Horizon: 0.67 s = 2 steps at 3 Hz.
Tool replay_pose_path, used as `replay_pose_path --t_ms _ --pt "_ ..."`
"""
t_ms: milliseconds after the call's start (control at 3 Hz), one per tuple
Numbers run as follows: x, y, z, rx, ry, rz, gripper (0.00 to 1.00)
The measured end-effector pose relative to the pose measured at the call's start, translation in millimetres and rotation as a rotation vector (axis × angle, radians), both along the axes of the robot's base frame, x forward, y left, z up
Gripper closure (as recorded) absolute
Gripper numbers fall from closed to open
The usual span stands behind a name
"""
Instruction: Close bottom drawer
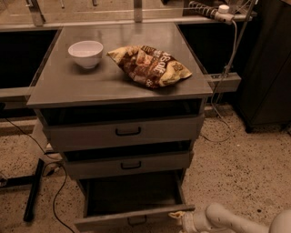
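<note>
We take this for a lab or workshop rather than a home. The floor (241,150) is bare speckled terrazzo, loose cables (58,195) trail across it, and a power strip (207,9) lies on the metal rail behind. A grey metal cabinet (122,132) with three drawers stands in the middle, its surface (91,84) carrying a white bowl (85,53) and a chip bag (150,65). The robot's end effector (178,215) sits low, just beside the right front corner of the open bottom drawer (113,222).
</note>
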<state>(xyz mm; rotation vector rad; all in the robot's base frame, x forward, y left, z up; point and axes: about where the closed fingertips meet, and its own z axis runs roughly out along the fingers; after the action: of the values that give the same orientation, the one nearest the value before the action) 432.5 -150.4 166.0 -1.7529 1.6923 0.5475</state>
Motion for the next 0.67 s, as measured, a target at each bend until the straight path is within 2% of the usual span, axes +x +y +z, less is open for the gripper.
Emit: replay_pose_path --t_ms 333,667 --pt "-1.3 -0.1 0.0 0.000 0.000 0.000 0.00" --pt "41.6 15.7 16.1 -0.012 -0.063 0.024 0.18"
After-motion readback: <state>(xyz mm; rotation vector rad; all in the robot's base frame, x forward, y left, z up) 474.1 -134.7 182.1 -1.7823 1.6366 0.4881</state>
